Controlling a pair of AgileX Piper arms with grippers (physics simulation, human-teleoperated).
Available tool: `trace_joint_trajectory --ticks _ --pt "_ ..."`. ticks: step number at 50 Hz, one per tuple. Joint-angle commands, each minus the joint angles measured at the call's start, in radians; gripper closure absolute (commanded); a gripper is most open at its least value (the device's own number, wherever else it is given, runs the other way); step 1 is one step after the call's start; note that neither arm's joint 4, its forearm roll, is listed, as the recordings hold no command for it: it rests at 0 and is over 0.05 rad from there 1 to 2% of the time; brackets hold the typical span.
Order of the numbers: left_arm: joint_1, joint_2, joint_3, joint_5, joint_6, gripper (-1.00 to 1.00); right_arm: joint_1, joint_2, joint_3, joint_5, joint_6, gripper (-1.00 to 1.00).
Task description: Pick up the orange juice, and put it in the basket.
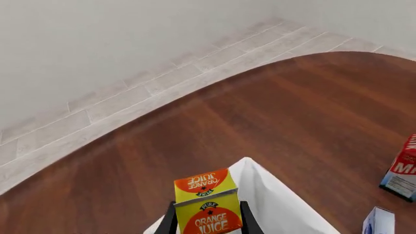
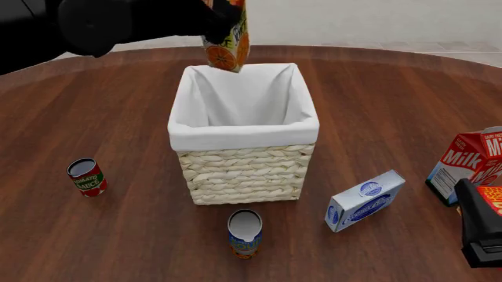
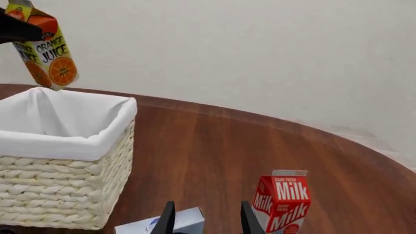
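Overhead, left end effector [image 1: 206, 220] grips "ORANGE JUICE" carton [image 2: 227, 41] — "Milk" carton [image 2: 468, 164] aside.

A round dark wooden tabletop [image 2: 392, 117] carries several things. A red tomato sauce can [image 2: 86, 177] stands at the left, a blue-labelled can [image 2: 244, 233] at the near edge, a blue-white box [image 2: 365, 200] lies tilted beside it, and a red-white Milk carton [image 2: 468, 163] stands far right.

My left gripper [image 1: 208, 214] is raised high and reaches forward — fingers [image 1: 167, 222] clamped on either side of what I carry. My right gripper [image 3: 206, 214] sits low (near the table), fingers parted, holding nothing.
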Motion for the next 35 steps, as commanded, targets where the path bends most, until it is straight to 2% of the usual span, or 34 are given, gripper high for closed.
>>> trace_joint_trajectory --ticks 1,13,24,35 --pt "-0.023 0.021 0.003 -0.007 0.01 1.0 0.003 0.0 0.0 0.001 -0.005 -1.0" --pt "-0.024 0.019 0.026 -0.003 0.012 1.0 0.006 0.003 -0.005 0.005 -0.012 -1.0" --pt "-0.03 0.031 0.048 -0.009 0.01 1.0 0.01 0.078 -0.01 -0.065 -0.016 -1.0" --pt "-0.048 0.06 0.057 -0.013 0.006 1.0 0.01 0.066 -0.015 -0.05 -0.014 -1.0"
